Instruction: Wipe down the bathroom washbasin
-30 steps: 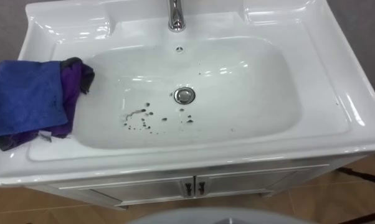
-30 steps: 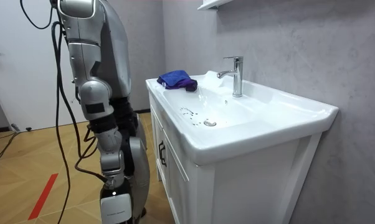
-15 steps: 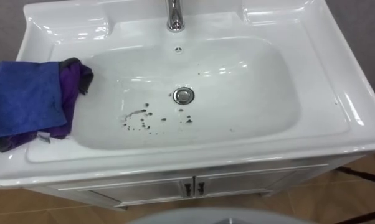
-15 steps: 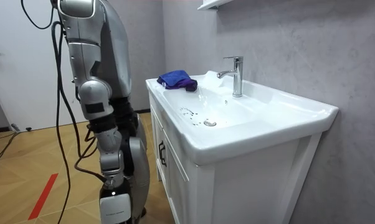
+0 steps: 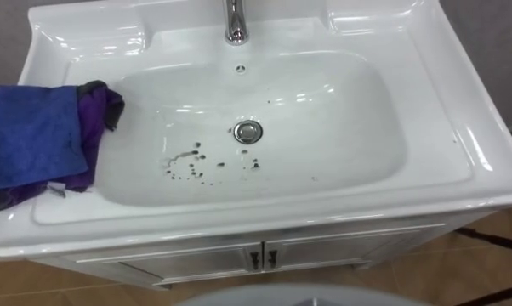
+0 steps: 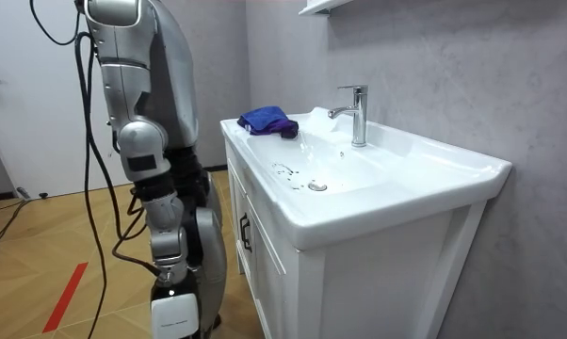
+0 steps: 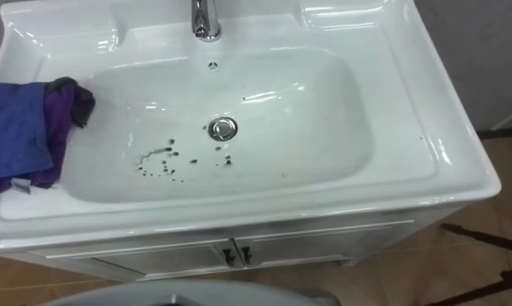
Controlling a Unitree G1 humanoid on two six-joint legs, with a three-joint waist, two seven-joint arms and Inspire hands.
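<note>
The white basin [image 5: 341, 144] lies right below me, with dark specks [image 5: 192, 166] scattered in its bowl to the left of the metal drain [image 5: 248, 131]. A crumpled blue and purple cloth [image 5: 35, 140] rests on the basin's left rim, its purple edge hanging toward the bowl. In the room view I stand upright at the front of the vanity. My right arm hangs straight down at my side, and my right hand [image 6: 173, 299] is low beside the cabinet, far from the cloth [image 6: 267, 121].
A chrome faucet [image 5: 234, 21] stands at the back middle of the basin. Below the front rim are two white cabinet doors [image 5: 256, 255] with small dark handles. A grey wall runs behind the basin, and wooden floor surrounds the vanity.
The eye view has shifted slightly, which is the camera's own move. The cloth, the specks and my arm stay where they were.
</note>
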